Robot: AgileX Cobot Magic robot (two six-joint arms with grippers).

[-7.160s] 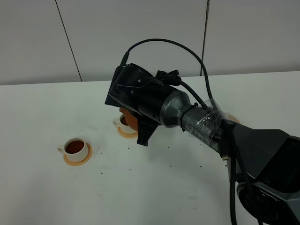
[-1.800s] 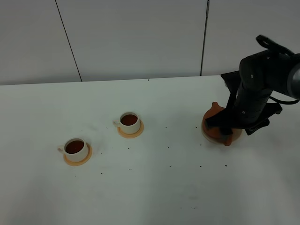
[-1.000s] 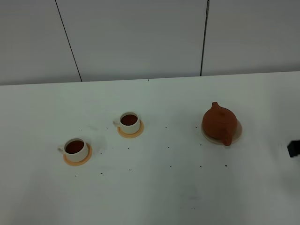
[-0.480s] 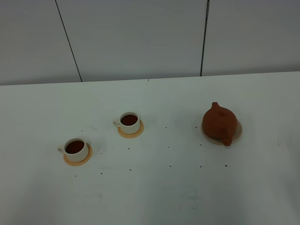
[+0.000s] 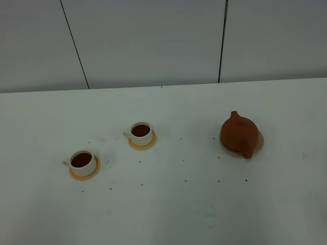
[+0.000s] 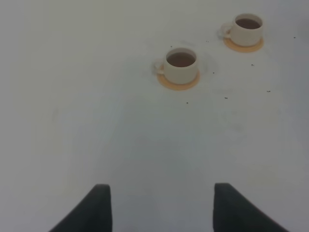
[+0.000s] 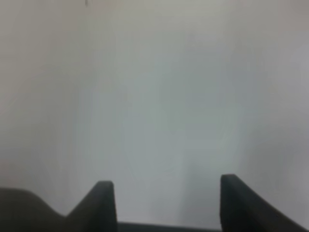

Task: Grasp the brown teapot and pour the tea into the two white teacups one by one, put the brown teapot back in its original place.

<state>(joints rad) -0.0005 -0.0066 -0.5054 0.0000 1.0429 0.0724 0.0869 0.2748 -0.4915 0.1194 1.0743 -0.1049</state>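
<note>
The brown teapot [image 5: 239,134] stands upright on its pale beige coaster, the original place [image 5: 258,145], at the right of the table. The two white teacups sit on orange saucers: one [image 5: 141,132] near the middle, one [image 5: 82,162] further left and nearer. Both hold dark tea [image 5: 140,130]. Neither arm shows in the exterior high view. In the left wrist view both cups [image 6: 181,65] [image 6: 247,29] lie ahead of my open left gripper [image 6: 161,205], well apart from it. My right gripper [image 7: 168,203] is open over bare white table, with nothing between its fingers.
Small dark specks [image 5: 185,180] are scattered over the white table [image 5: 168,209] between the cups and the teapot. A pale panelled wall [image 5: 153,41] rises behind the table's far edge.
My right arm has let go of the teapot on its coaster and drawn back to the right, out of the exterior high view. The cups have stayed put.
</note>
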